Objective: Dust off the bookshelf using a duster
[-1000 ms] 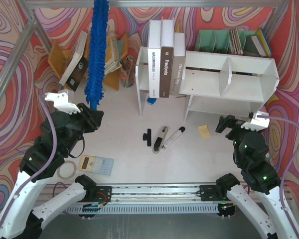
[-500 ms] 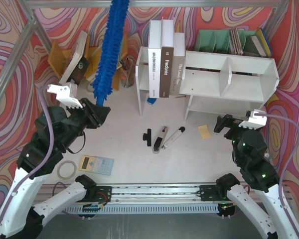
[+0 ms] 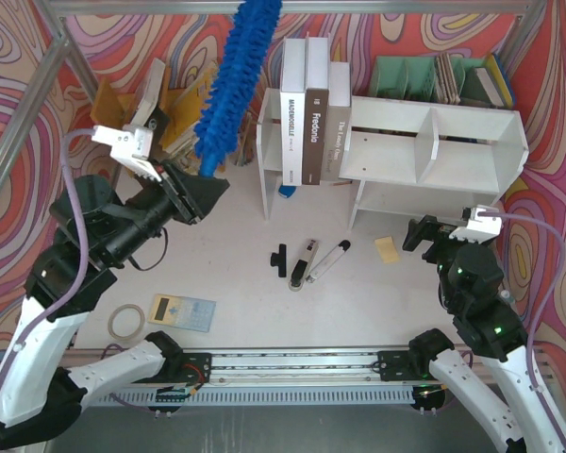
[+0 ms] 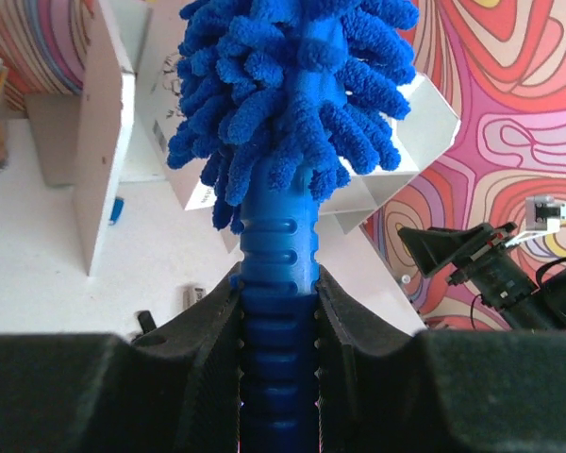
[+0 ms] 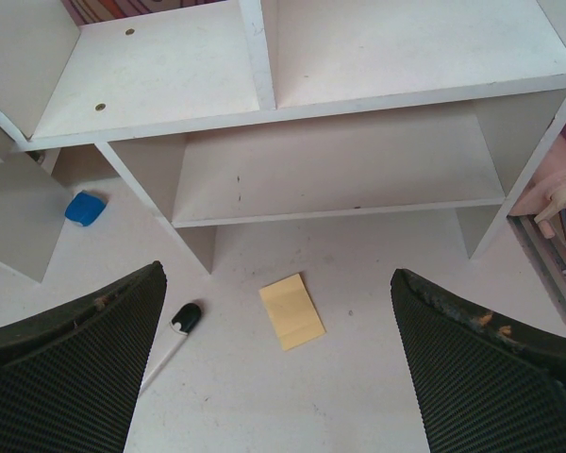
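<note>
The duster [image 3: 228, 90] is held off the surface by its slim ribbed handle, which the left tool [image 4: 281, 316] has clenched between both jaws. Its long axis runs from that grip, left of the surface's middle, up toward the far edge and leans to the right. The fluffy blue head points away from the arms and its tip runs out of the overhead view at the top. The head passes over the leaning books [image 3: 184, 104] near the far left corner and sits just left of the thin white upright board [image 3: 264, 156]; it is close beside the bookshelf's left end. The bookshelf stands toward the far right corner, its open cubbies facing up and forward and its right end close to the patterned side wall (a green rack [image 3: 406, 75] sits behind it). The right tool [image 3: 426, 236] hovers near the shelf's front right, jaws spread wide with nothing between them. Before the lower shelf lies a yellow notepad [image 5: 291, 310]. Small black-and-silver tools [image 3: 307, 262] lie at mid-surface, with bare white surface around them and along the shelf's front edge.
</note>
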### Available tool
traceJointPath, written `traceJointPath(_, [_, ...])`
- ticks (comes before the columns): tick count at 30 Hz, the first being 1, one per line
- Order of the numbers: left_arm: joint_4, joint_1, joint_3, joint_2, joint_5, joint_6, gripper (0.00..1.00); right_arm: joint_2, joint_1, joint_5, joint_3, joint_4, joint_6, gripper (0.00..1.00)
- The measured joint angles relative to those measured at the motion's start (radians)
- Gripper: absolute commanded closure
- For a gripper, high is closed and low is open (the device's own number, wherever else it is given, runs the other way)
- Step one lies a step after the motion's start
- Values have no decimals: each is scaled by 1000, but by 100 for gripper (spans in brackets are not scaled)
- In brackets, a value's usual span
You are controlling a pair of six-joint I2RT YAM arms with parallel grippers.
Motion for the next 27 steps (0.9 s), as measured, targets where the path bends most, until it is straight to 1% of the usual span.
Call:
traceJointPath(3, [34, -39, -40, 1, -23, -15, 100, 0, 0, 0, 0, 0, 0, 10])
traceJointPath(12, [147, -130, -280, -16, -171, -115, 100, -1, 0, 0, 0, 0, 0, 10])
traceJointPath(20, [276, -232, -372, -14, -280, -182, 100, -3, 0, 1, 0, 1, -1, 10])
traceJointPath(23, [317, -242, -423, -14, -318, -212, 100, -8, 0, 1, 0, 1, -1, 10])
traceJointPath(27, [324, -242, -482, -13, -382, -263, 100, -9, 0, 1, 0, 1, -1, 10])
